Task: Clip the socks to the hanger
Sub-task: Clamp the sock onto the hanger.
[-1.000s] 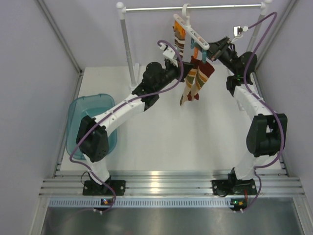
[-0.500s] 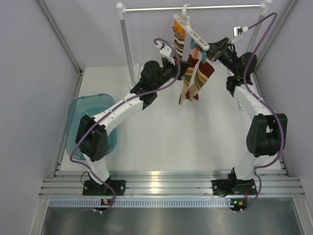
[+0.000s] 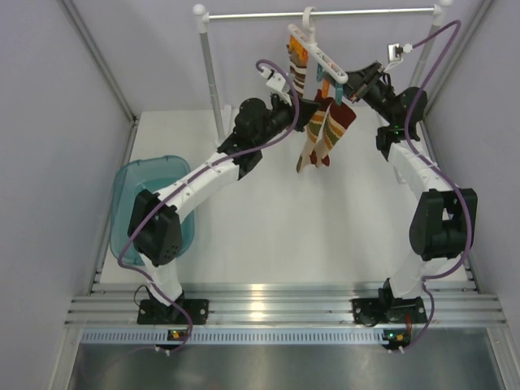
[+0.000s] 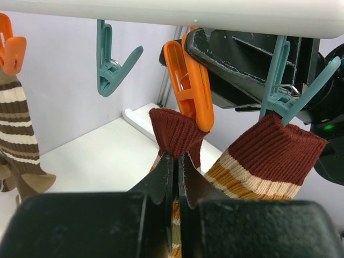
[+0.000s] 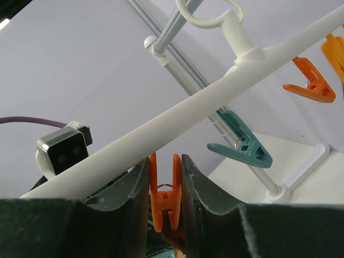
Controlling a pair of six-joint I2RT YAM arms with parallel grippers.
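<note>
Socks (image 3: 323,134): two already hung clipped under the hanger (image 4: 161,11); left claw (image 4: 176,161) pinched a third, unfastened, at the orange clip (image 4: 191,91) below it, which right claw (image 5: 165,172) squeezed.

Hanger (image 5: 215,102): white plastic, smooth, slight sheen. Orange clip (image 4: 191,80), teal clip (image 4: 110,67): glossy moulded plastic, thin metal wire springs. Maroon-cuffed sock (image 4: 174,134): ribbed knit cloth, matt, fuzzy. Brown-striped sock (image 4: 19,118): same knit. Rail (image 3: 325,12): bare metal, satin. Basin (image 3: 130,187): translucent teal plastic. Tabletop (image 3: 325,227): white, matt. Right gripper (image 5: 164,161) jaws: black, matt, scuffed.
</note>
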